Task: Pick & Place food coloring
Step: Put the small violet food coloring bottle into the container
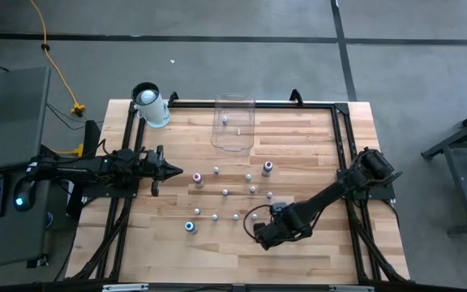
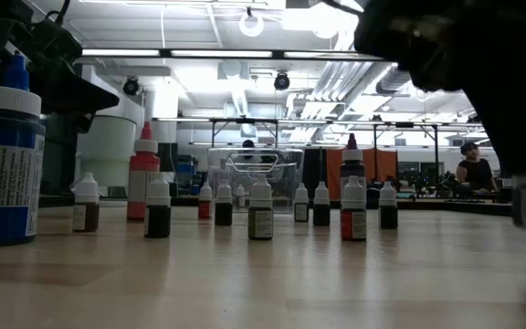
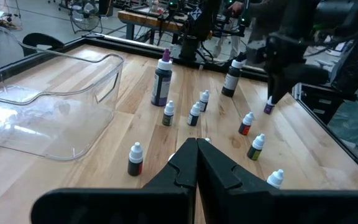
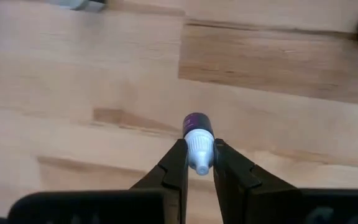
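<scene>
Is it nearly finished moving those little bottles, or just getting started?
Early days. The clear bin seems to hold only a couple of bottles. The right gripper has its fingers shut on a purple food coloring bottle. About a dozen bottles stand on the table; the left gripper waits, shut.

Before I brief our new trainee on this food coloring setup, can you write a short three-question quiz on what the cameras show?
1. True or false: the right gripper is closed on a small purple bottle.
2. Where is the clear bin? A) at the table's far edge, between the arms B) under the left gripper C) off the table
3. Fill in: the left gripper's fingers are ____.

Key: 1 true; 2 A; 3 shut
</scene>
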Motion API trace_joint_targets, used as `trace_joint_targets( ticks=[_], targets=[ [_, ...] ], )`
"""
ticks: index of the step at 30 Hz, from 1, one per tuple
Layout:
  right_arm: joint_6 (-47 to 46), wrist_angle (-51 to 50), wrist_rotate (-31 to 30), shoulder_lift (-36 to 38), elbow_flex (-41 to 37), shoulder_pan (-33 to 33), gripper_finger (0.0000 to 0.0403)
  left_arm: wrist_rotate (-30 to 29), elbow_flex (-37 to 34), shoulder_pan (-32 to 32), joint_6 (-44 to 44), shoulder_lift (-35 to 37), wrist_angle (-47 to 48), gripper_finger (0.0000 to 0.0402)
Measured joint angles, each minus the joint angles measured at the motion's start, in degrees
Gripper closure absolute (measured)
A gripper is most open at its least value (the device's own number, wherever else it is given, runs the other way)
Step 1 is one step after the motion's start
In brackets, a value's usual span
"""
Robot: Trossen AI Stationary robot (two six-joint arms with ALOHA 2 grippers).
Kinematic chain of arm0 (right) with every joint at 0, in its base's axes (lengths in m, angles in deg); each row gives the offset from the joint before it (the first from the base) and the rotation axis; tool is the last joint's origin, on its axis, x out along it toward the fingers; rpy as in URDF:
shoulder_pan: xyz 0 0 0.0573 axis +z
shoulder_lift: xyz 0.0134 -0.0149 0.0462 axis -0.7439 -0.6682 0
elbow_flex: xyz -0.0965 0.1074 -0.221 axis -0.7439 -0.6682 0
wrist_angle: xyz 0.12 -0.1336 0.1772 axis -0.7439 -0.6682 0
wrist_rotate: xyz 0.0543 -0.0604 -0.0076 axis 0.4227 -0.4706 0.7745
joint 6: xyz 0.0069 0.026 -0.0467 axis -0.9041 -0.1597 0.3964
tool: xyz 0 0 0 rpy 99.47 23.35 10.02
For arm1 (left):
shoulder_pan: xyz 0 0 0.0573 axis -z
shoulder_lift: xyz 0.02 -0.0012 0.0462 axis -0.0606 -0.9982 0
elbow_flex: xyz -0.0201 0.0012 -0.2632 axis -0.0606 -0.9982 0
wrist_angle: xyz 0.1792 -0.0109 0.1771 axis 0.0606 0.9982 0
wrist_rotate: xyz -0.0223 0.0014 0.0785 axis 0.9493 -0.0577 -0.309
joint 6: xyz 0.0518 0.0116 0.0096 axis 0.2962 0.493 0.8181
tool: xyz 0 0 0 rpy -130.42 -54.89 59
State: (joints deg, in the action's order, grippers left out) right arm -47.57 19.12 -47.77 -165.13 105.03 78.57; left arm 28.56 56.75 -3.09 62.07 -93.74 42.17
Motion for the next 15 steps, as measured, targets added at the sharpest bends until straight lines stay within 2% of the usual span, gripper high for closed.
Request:
trace_joint_targets(
  ticks=[3, 7, 11, 15],
  targets=[
    [0.96, -4.51, -0.72, 0.01, 4.0, 0.0, 0.0358, 0.0, 0.0, 0.01, 0.0, 0.0, 0.0, 0.0401],
    [2.87, -13.45, -4.95, 0.61, 11.35, -0.04, 0.0358, 0.0, 0.0, 0.02, 0.01, 0.0, 0.0, 0.0401],
    [6.45, -25.57, -10.65, 0.79, 21.5, -1.79, 0.0358, 0.0, 0.0, 0.0, 0.0, 0.0, 0.0, 0.0401],
    [12.13, -34.69, -19.71, 0.88, 31.37, -4.8, 0.0359, 0.0, 0.0, 0.01, 0.0, 0.0, 0.0, 0.0401]
  ],
)
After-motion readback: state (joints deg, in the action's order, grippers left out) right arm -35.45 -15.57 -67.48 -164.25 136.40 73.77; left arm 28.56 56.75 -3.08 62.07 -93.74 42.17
